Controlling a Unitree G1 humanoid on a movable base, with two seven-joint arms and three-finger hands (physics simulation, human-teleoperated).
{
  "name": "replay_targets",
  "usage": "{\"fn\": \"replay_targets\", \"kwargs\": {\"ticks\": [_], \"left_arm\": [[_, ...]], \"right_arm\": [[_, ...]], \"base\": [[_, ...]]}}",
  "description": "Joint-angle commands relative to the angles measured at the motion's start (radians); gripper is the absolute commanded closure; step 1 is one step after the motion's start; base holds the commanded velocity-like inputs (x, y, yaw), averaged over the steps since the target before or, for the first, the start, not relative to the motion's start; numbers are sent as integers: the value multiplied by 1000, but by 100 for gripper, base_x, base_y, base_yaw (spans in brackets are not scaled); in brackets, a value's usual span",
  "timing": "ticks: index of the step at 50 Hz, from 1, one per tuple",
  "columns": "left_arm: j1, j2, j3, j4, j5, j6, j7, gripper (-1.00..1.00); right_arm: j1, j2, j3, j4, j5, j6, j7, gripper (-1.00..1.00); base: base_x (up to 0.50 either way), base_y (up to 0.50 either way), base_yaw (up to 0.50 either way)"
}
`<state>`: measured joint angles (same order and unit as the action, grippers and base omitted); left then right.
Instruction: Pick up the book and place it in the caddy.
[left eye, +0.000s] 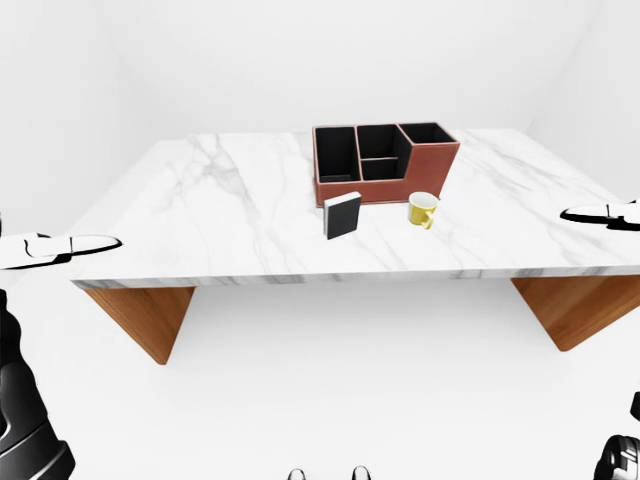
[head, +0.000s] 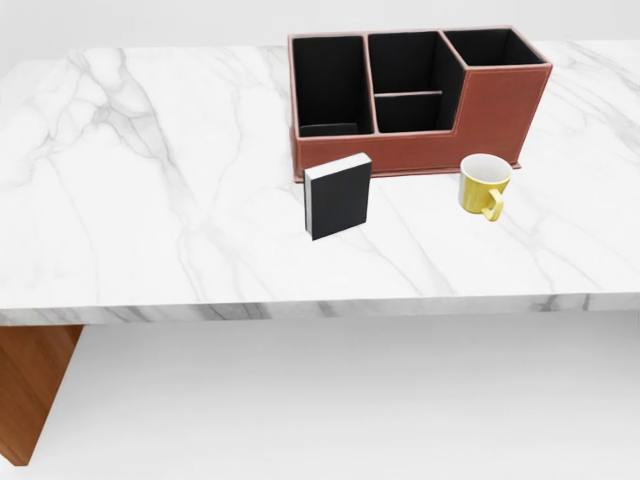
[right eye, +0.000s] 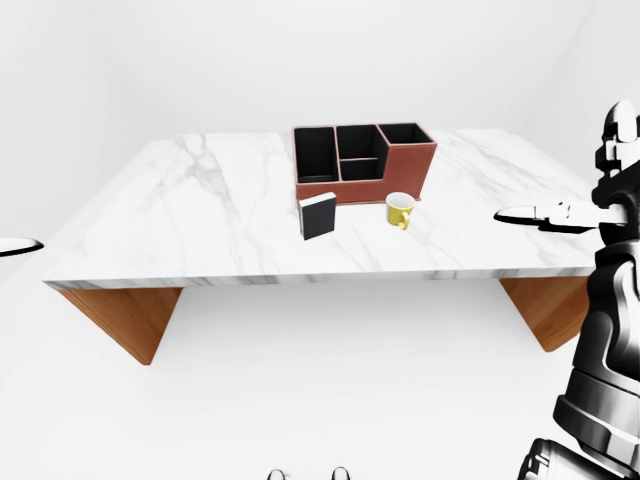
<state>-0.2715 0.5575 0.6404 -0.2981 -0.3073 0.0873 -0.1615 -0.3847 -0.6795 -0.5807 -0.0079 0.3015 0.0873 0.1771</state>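
Observation:
The black book (head: 338, 196) with white page edges stands upright on the marble table (head: 150, 200), just below the caddy in the head view. The reddish-brown caddy (head: 500, 105) has several black compartments, all open at the top. Neither hand shows in the head view. In the left-eye view my left hand (left eye: 60, 247) is at the far left edge, fingers spread, just reaching the table's left edge and far from the book. My right hand (right eye: 590, 200) hangs open at the right of the right-eye view, over the table's right end. Both hands hold nothing.
A yellow mug (head: 484, 185) stands right of the book, close to the caddy's lower right corner. The table rests on slanted wooden legs (left eye: 140, 315). White floor lies between me and the table's near edge (head: 320, 310).

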Motion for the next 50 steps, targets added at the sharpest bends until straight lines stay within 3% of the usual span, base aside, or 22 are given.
{"fn": "replay_targets", "kwargs": {"ticks": [1,8,18,50], "left_arm": [[6,3,4,9,2,0,-1,-100],[5,4,8,2,-5,0,2,-100],[4,6,11,-3,-9,0,6,-100],[7,4,10,-8,-1,0,5,-100]], "right_arm": [[3,-5,-2,13,5,0,-3,-100],[3,-7,-4,9,9,0,-6,-100],[3,-3,-4,9,-8,0,-3,-100],[6,-3,-2,12,-14,0,-5,-100]], "base": [[5,50,0],[5,50,0],[0,0,0],[50,0,0]]}}
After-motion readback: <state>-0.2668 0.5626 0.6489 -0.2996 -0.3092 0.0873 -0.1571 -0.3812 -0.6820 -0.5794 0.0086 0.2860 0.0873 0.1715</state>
